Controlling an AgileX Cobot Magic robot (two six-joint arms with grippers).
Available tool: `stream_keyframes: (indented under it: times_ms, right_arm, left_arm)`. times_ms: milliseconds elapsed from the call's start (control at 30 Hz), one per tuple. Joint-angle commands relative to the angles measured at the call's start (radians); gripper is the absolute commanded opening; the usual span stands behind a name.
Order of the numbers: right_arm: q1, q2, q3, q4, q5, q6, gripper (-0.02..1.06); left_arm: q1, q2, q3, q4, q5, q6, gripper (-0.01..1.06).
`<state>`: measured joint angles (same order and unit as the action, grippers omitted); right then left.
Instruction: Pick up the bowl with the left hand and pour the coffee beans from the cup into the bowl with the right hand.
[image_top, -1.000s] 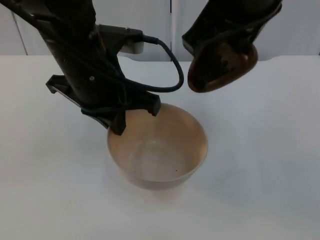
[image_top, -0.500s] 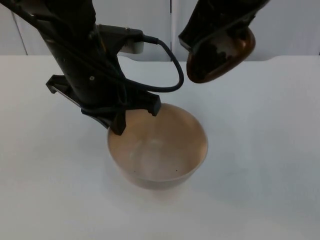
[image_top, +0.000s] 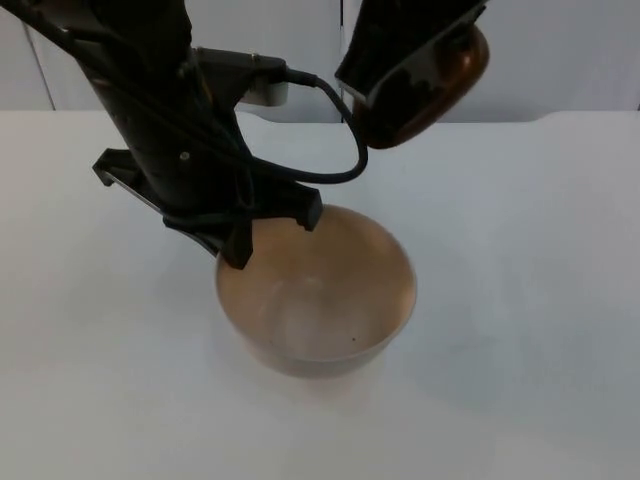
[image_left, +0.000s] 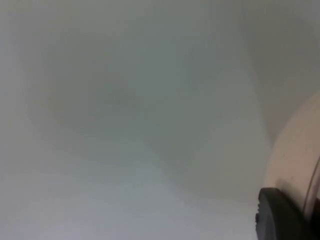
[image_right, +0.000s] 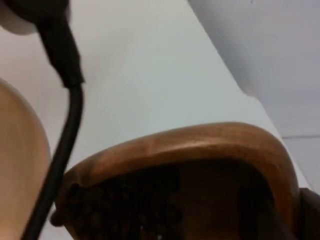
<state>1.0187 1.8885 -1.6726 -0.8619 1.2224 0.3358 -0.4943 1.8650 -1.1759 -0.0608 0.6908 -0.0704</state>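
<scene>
The tan bowl (image_top: 315, 300) sits at the middle of the white surface (image_top: 520, 300), its inside bare but for a dark speck or two. The left gripper (image_top: 270, 225) has its jaws clenched on the bowl's far rim, one black fingertip (image_left: 285, 217) against the pale wall. Up behind, the right gripper (image_top: 385, 60) grasps a brown wooden cup (image_top: 430, 85) tipped toward the bowl, with dark coffee beans (image_right: 120, 210) heaped inside near its lip.

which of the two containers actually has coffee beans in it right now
The dark brown wooden cup, held tilted in the right gripper, holds them. The pale bowl, gripped by the left gripper, looks nearly empty.
</scene>
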Motion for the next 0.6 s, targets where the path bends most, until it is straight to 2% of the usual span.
stream_keyframes:
  times_ms: [0, 200, 567]
  right_arm:
    - [0.015, -0.006, -0.007, -0.03, -0.001, -0.018, 0.0]
    - [0.03, -0.006, -0.007, -0.067, -0.001, -0.046, 0.0]
    - [0.037, -0.006, -0.007, -0.082, -0.001, -0.109, 0.0]
  left_arm:
    - [-0.005, -0.001, -0.004, -0.007, -0.007, -0.009, 0.0]
    - [-0.005, -0.001, -0.004, -0.007, -0.005, -0.009, 0.0]
    - [-0.005, -0.001, -0.004, -0.005, -0.005, -0.009, 0.0]
